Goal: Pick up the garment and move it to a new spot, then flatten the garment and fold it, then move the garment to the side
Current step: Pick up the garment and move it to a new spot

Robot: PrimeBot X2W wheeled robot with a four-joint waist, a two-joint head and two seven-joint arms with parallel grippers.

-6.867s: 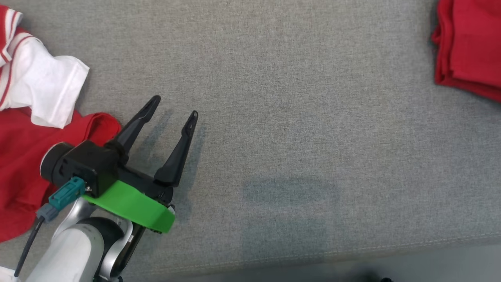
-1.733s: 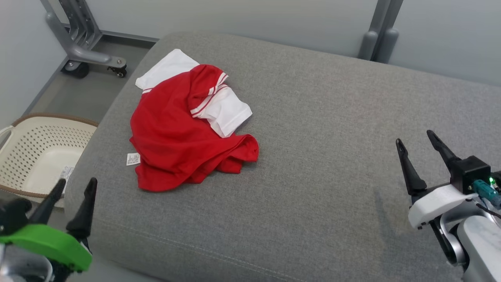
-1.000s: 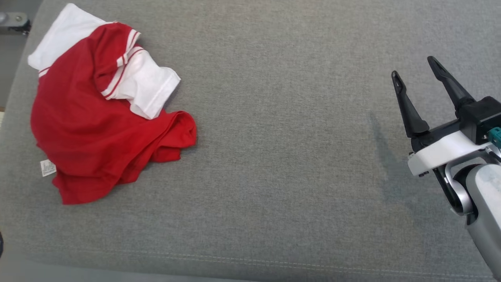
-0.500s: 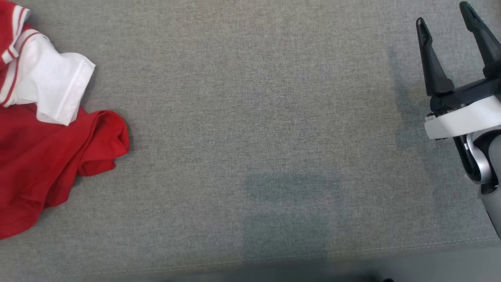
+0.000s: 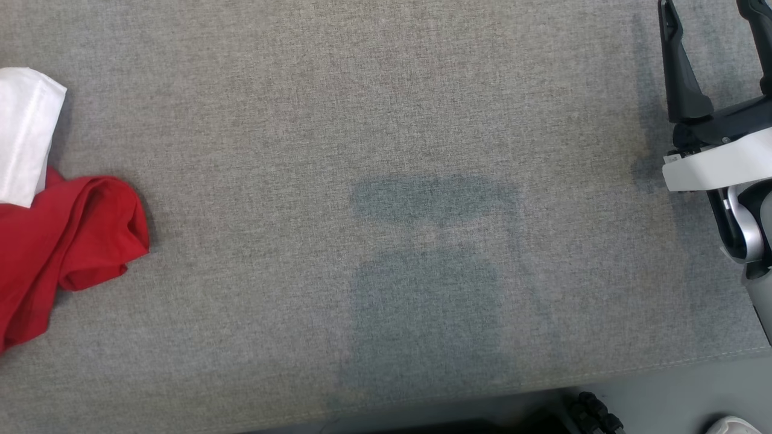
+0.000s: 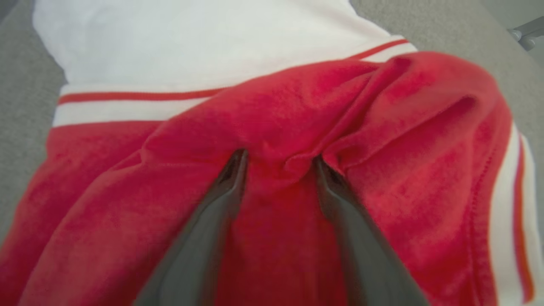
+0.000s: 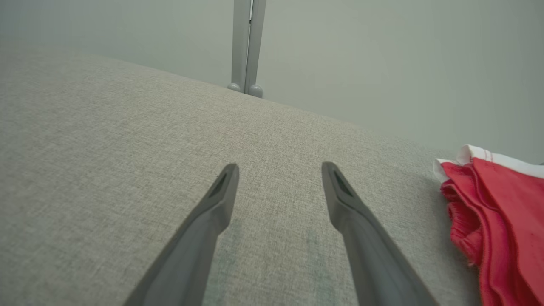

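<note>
Head view: the grey upholstered surface spans the frame and is bare through its middle. The garment, a crumpled red-and-white heap, lies at the robot's far left and is cut off by the frame edge, so its long axis cannot be told. The left arm is the nearer one. In the left wrist view the left pincer points down at a slant into the red cloth. Its tips are sunk in with a ridge of fabric bunched between them, and its jaws stand apart, not yet clenched. The right pincer hovers released over bare surface at the far right, well apart from the garment. Judged: the coming move calls for the left pincer to close on that ridge, then lift.
</note>
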